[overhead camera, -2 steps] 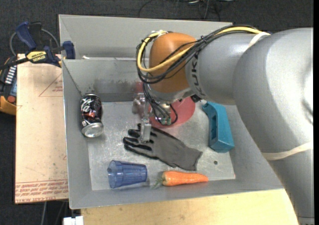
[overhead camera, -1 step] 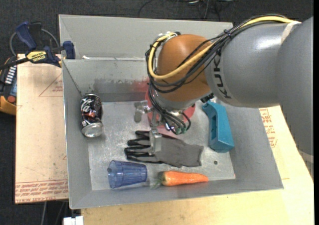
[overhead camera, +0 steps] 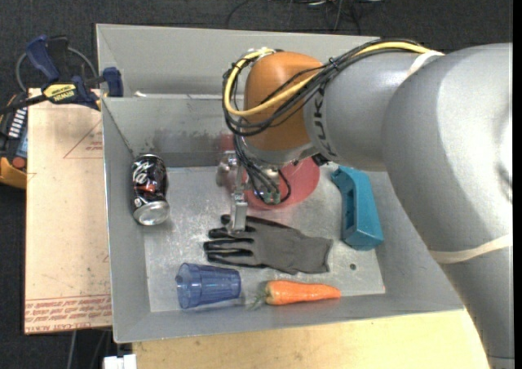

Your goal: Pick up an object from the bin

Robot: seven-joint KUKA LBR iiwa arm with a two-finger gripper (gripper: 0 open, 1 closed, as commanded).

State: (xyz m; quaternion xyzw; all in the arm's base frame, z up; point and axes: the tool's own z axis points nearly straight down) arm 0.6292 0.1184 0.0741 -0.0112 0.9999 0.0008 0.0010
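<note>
Where the gripper (overhead camera: 238, 219) hangs: in the camera view, low near the middle of the grey metal bin (overhead camera: 122, 220), its tip right at the black finger end of a dark work glove (overhead camera: 285, 249); contact between them cannot be made out.
Gripper state: from this angle I cannot tell whether it is released or clenched.
Glove: flat on the bin floor just in front of the middle, black finger end to the left, grey cuff to the right.
Arm: the silver KUKA arm (overhead camera: 424, 139) comes in from the right, and its orange wrist cover (overhead camera: 277, 98) is looped with yellow and black cables.
Drink can: a dented black, red and white can (overhead camera: 149, 188) lies on its side by the left wall, well apart from the gripper.
Cup: a translucent blue plastic cup (overhead camera: 208, 286) lies on its side at the front left, near the glove's finger end.
Carrot: an orange carrot (overhead camera: 302, 292) lies along the front, just beside the cup and in front of the glove.
Pink disc: a round pink disc (overhead camera: 303, 184) lies behind the glove, partly hidden under the wrist.
Blue handle: a teal plastic handled piece (overhead camera: 359, 208) sits at the right, beside the disc and near the glove's cuff.
</note>
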